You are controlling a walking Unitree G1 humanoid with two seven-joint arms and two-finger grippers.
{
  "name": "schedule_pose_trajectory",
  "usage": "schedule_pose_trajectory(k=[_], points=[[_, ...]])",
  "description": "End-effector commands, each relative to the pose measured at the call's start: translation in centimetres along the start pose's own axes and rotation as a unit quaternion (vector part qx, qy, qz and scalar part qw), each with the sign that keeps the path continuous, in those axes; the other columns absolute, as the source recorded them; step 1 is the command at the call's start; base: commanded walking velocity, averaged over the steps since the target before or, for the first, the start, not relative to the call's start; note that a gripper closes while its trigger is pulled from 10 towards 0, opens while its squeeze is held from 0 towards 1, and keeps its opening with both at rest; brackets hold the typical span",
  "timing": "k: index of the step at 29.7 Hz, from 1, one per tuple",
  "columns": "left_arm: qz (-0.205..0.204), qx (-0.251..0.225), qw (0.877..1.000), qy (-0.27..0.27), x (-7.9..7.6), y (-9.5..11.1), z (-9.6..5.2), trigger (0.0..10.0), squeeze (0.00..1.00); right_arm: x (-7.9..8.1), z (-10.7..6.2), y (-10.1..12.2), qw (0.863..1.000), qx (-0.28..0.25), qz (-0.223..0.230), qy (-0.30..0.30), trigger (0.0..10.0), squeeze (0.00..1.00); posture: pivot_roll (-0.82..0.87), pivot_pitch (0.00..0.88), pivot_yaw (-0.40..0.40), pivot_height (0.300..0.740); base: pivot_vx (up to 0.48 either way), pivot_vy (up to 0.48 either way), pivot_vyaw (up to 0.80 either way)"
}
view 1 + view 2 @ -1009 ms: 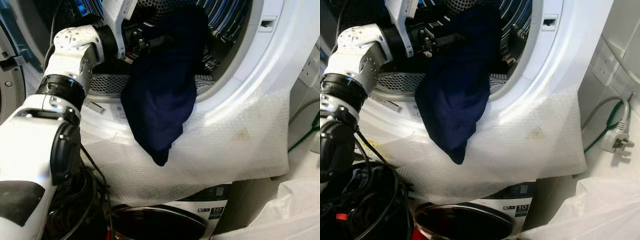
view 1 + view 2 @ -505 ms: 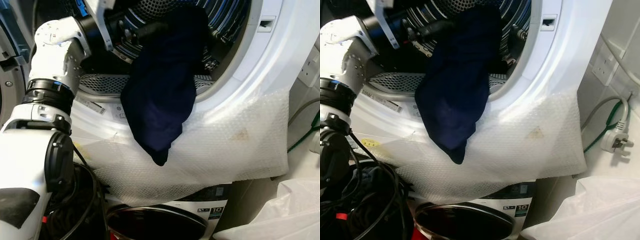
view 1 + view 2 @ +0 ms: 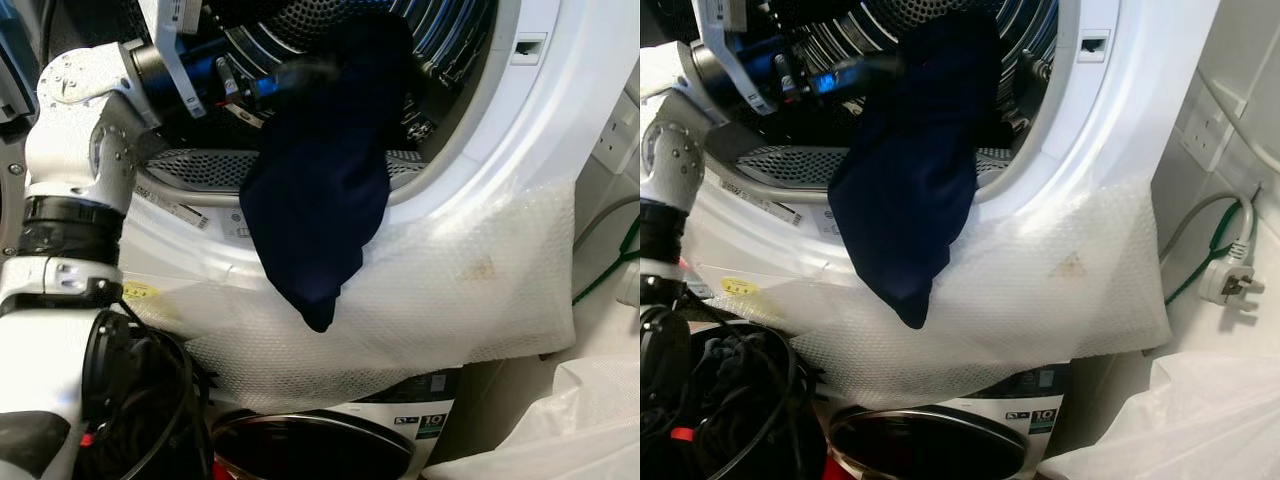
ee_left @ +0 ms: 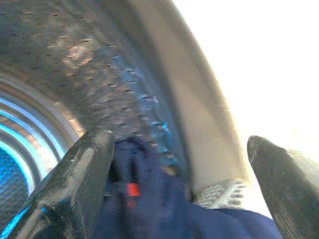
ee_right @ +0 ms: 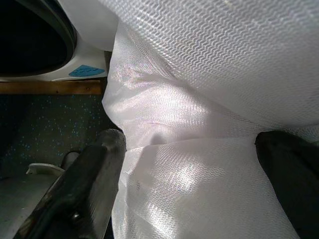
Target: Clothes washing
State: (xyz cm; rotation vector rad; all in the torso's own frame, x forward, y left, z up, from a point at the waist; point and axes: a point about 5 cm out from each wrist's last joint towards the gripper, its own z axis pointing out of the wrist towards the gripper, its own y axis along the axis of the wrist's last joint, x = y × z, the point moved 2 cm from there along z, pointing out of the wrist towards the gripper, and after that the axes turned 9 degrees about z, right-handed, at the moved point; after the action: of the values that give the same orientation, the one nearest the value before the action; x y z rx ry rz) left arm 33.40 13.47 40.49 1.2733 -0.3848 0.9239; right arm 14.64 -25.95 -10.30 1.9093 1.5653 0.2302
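Note:
A dark navy garment (image 3: 320,200) hangs over the front rim of the open washer drum (image 3: 450,40), its upper part inside and its lower end dangling outside over bubble wrap (image 3: 470,290). My left arm reaches into the drum from the left. My left gripper (image 3: 292,78) sits at the garment's upper left edge. In the left wrist view the left gripper (image 4: 177,149) is open, fingers (image 4: 79,174) wide apart, with navy cloth (image 4: 149,209) low between them and the perforated drum wall behind. My right gripper (image 5: 189,144) hangs open against a white plastic bag.
The white door ring (image 3: 530,130) curves around the opening. A second machine (image 3: 330,450) stands below. A white plastic bag (image 3: 1170,420) lies low right, with a plug and cables (image 3: 1230,285) by the wall. Dark clothes and cords (image 3: 720,400) are piled low left.
My left arm's elbow has swung left and downward, and the forearm has drawn back to the left. The navy garment hangs as before.

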Motion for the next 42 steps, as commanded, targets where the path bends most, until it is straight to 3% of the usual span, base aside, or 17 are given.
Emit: schedule_pose_trajectory(k=[1, 7, 10, 11, 14, 15, 16, 18, 19, 22, 23, 24, 26, 28, 33, 36, 42], points=[[0.009, -0.002, 1.0, -0.024, -0.6, 0.8, -0.4, 10.0, 1.0, 0.2, 0.0, -0.2, 1.0, 0.006, 0.008, -0.002, 10.0, 0.0, 0.0, 0.0, 0.048, 0.74, 0.0, 0.0, 0.0], [0.019, 0.014, 1.0, 0.004, -0.4, 0.9, -0.8, 10.0, 1.0, 0.2, 0.0, -0.2, 1.0, 0.007, 0.007, -0.001, 10.0, 0.0, 0.01, 0.0, 0.043, 0.74, 0.0, 0.0, 0.0], [-0.025, 0.01, 0.998, -0.059, -3.0, 1.3, -1.8, 10.0, 1.0, 0.2, 0.0, -0.1, 1.0, 0.006, 0.006, 0.0, 10.0, 0.0, 0.02, 0.0, 0.041, 0.74, 0.0, 0.0, 0.0], [-0.04, 0.0, 0.997, -0.067, -3.4, 1.4, -1.9, 10.0, 0.0, 0.2, 0.0, -0.1, 1.0, 0.006, 0.005, 0.001, 10.0, 0.0, 0.02, 0.0, 0.042, 0.74, 0.0, 0.0, 0.0], [-0.096, -0.022, 0.991, -0.092, -4.8, 1.5, -2.2, 10.0, 0.0, 0.3, 0.0, 0.0, 1.0, 0.006, 0.004, 0.002, 10.0, 0.0, 0.02, 0.0, 0.038, 0.74, 0.0, 0.0, 0.0], [-0.137, -0.015, 0.981, -0.136, -6.9, 0.8, -2.7, 10.0, 0.0, 0.3, 0.0, 0.1, 1.0, 0.005, 0.003, 0.003, 10.0, 0.0, 0.03, 0.0, 0.037, 0.74, 0.0, 0.0, 0.0], [-0.137, -0.015, 0.981, -0.136, -6.9, 0.8, -2.7, 10.0, 0.0, 0.3, 0.0, 0.1, 1.0, 0.005, 0.003, 0.003, 10.0, 0.0, 0.03, 0.0, 0.037, 0.74, 0.0, 0.0, 0.0], [-0.188, 0.009, 0.964, -0.189, -10.1, -0.3, -3.3, 10.0, 0.0, 0.4, 0.1, 0.2, 1.0, 0.004, 0.001, 0.004, 10.0, 0.0, 0.04, 0.0, 0.032, 0.74, 0.0, 0.0, 0.0], [-0.188, 0.009, 0.964, -0.189, -10.1, -0.3, -3.3, 10.0, 0.0, 0.4, 0.1, 0.2, 1.0, 0.004, 0.001, 0.004, 10.0, 0.0, 0.04, 0.0, 0.032, 0.74, 0.0, 0.0, 0.0], [-0.244, 0.017, 0.939, -0.243, -13.7, -0.6, -3.4, 10.0, 0.0, 0.4, 0.1, 0.4, 1.0, 0.003, -0.004, 0.005, 10.0, 0.0, 0.05, 0.0, 0.024, 0.74, 0.0, 0.0, 0.0], [-0.244, 0.017, 0.939, -0.243, -13.7, -0.6, -3.4, 10.0, 0.0, 0.4, 0.1, 0.4, 1.0, 0.003, -0.004, 0.005, 10.0, 0.0, 0.05, 0.0, 0.024, 0.74, 0.0, 0.0, 0.0], [-0.264, 0.034, 0.924, -0.275, -15.4, -1.1, -3.7, 10.0, 0.0, 0.5, 0.1, 0.5, 1.0, 0.002, -0.007, 0.007, 10.0, 0.0, 0.06, 0.0, 0.021, 0.74, 0.0, 0.0, 0.0], [-0.268, 0.046, 0.918, -0.29, -16.2, -1.4, -4.0, 10.0, 0.0, 0.6, 0.2, 0.6, 1.0, 0.002, -0.009, 0.008, 10.0, 0.0, 0.06, 0.0, 0.021, 0.74, 0.0, 0.0, 0.0], [-0.306, 0.081, 0.893, -0.321, -19.7, -3.0, -4.6, 10.0, 0.0, 0.7, 0.2, 0.7, 1.0, 0.001, -0.008, 0.009, 10.0, 0.0, 0.06, 0.0, 0.021, 0.74, 0.0, 0.0, 0.0], [-0.314, 0.133, 0.891, -0.299, -22.4, -5.2, -4.6, 10.0, 0.0, 0.7, 0.2, 0.8, 1.0, 0.0, -0.005, 0.007, 10.0, 0.0, 0.05, 0.0, 0.024, 0.74, 0.0, 0.0, 0.0], [-0.287, 0.154, 0.918, -0.225, -24.5, -7.1, -3.5, 10.0, 0.0, 0.5, 0.2, 0.6, 1.0, 0.001, -0.003, 0.004, 10.0, 0.0, 0.06, 0.0, 0.029, 0.74, 0.0, 0.0, 0.0], [-0.323, 0.145, 0.915, -0.192, -29.2, -6.5, -2.1, 10.0, 0.0, 0.3, 0.1, 0.1, 1.0, 0.007, -0.005, 0.001, 10.0, 0.0, 0.06, 0.0, 0.034, 0.74, 0.0, 0.0, 0.0]])
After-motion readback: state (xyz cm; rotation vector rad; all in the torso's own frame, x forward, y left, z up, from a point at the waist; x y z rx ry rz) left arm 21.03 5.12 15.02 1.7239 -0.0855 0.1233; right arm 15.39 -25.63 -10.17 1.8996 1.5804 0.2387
